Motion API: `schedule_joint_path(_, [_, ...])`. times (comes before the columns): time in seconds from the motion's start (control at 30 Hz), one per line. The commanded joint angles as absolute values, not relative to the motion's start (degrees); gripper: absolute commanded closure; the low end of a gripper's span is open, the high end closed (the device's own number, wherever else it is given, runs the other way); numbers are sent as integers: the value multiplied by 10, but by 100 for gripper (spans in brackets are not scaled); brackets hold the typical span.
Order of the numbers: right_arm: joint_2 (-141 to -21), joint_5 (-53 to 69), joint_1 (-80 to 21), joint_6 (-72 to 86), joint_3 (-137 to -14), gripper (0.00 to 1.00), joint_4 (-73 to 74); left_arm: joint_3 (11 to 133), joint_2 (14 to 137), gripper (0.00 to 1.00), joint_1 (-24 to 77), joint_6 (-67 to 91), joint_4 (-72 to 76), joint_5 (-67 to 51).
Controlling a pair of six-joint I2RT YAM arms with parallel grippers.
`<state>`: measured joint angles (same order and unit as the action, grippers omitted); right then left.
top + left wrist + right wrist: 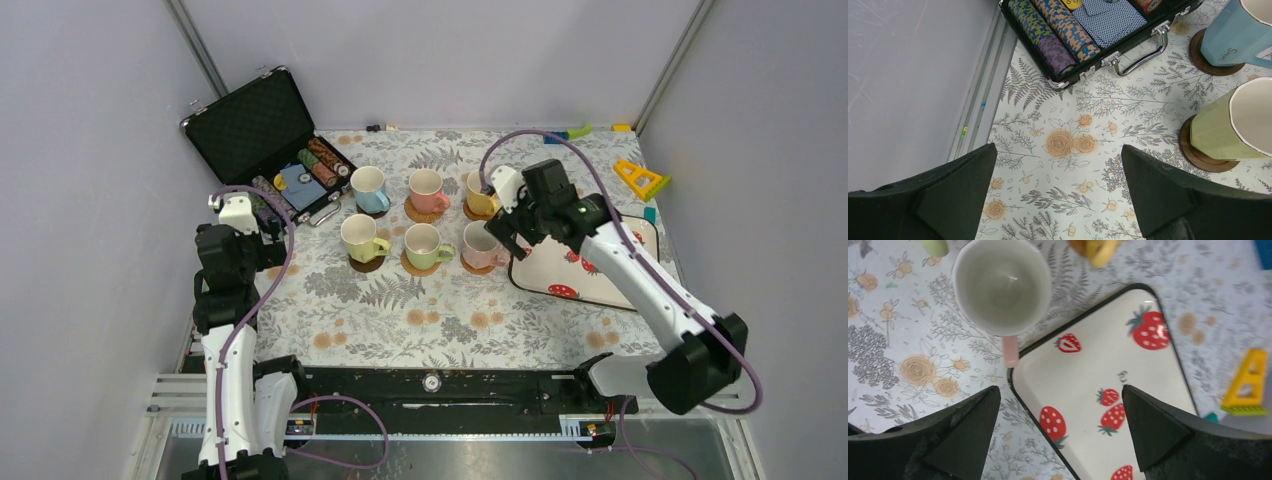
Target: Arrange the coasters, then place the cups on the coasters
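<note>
The right gripper (1059,395) is hanging with its jaws spread wide and holding nothing, just above the light pink mug (1000,285), which is sitting upright beside the strawberry tray (1148,390). The left gripper (1058,155) is likewise gaping empty over the tablecloth (1073,110) near the poker chip case (1083,30). The overhead view is showing all six mugs (428,188) standing on coasters (366,264) in two rows, so the task is looking finished. Only that view is revealing the tan coaster (476,266) under the light pink mug; the right wrist view is hiding it.
</note>
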<state>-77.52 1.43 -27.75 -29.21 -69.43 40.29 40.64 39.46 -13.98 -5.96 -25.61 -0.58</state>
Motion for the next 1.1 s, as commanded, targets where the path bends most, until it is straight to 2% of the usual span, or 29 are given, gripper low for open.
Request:
schedule_joint_path(0.0, [-704, -89, -281, -275, -741, 0, 435, 402, 384, 1, -143, -62, -225, -7])
schedule_joint_path(0.1, [-653, -127, -281, -266, -739, 0, 427, 401, 380, 1, -143, -62, -225, -9])
schedule_joint_path(0.27, [-544, -120, -281, -213, -709, 0, 388, 404, 378, 1, -143, -60, -230, -13])
schedule_joint_path(0.47, [-355, -173, -281, -172, -585, 0, 255, 403, 355, 1, -143, -60, -232, -12])
schedule_joint_path(0.67, [-152, -174, -273, -156, -493, 0, 212, 432, 328, 1, -143, -76, -249, 47])
schedule_joint_path(0.87, [-102, -264, -265, -183, -528, 2, 262, 504, 247, 1, -143, -149, -333, 54])
schedule_joint_path(1.07, [-89, -269, -256, -192, -558, 2, 285, 515, 215, 1, -143, -131, -403, 24])
